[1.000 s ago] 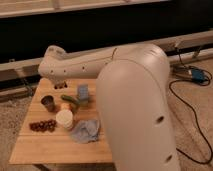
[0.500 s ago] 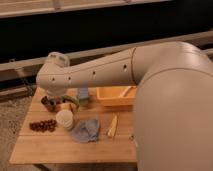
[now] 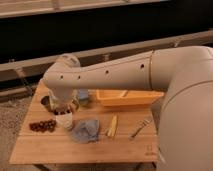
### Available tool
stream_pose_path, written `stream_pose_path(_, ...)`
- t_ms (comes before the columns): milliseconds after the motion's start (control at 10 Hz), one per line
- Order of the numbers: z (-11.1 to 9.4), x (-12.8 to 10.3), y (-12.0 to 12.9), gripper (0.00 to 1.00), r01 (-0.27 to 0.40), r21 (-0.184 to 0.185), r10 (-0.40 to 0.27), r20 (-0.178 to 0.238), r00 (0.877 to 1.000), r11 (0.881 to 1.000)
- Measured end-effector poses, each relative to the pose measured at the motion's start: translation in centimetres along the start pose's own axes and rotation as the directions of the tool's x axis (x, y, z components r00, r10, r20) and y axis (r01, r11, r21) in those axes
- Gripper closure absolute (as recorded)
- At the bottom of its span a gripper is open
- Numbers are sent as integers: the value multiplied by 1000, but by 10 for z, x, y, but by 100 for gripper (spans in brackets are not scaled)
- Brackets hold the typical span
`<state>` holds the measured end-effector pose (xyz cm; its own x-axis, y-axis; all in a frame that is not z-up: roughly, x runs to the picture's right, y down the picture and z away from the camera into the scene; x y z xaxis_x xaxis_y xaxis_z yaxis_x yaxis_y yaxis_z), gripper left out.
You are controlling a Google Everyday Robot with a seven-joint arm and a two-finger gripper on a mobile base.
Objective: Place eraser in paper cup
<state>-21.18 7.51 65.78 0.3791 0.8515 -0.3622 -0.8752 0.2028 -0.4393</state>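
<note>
The white paper cup [image 3: 64,120] stands upright on the left part of the wooden table [image 3: 125,150]. The arm reaches in from the right, across the table's back. My gripper [image 3: 62,109] hangs from the wrist right above the cup's rim, and its lower end overlaps the cup's top. I cannot make out the eraser. The wrist and gripper hide the spot around the cup's mouth.
A dark grey cup [image 3: 46,101] stands just left of the gripper. A blue-grey block [image 3: 83,95] is behind the cup, and a yellow tray [image 3: 131,98] is at the back right. Dark grapes [image 3: 42,125], a blue cloth [image 3: 85,131], a yellow peel-like piece [image 3: 112,126] and a fork [image 3: 140,128] lie along the front.
The arm has swung forward. The gripper has come from the table's back left to just above the white cup.
</note>
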Motion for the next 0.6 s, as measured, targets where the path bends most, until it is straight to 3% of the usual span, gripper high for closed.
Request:
stream_pose_path(300,8,23,7,100,8,-39,-11,-89,996,999)
stream_pose_path(600,18,33,10,100,10,-54,-19,-162,987,998)
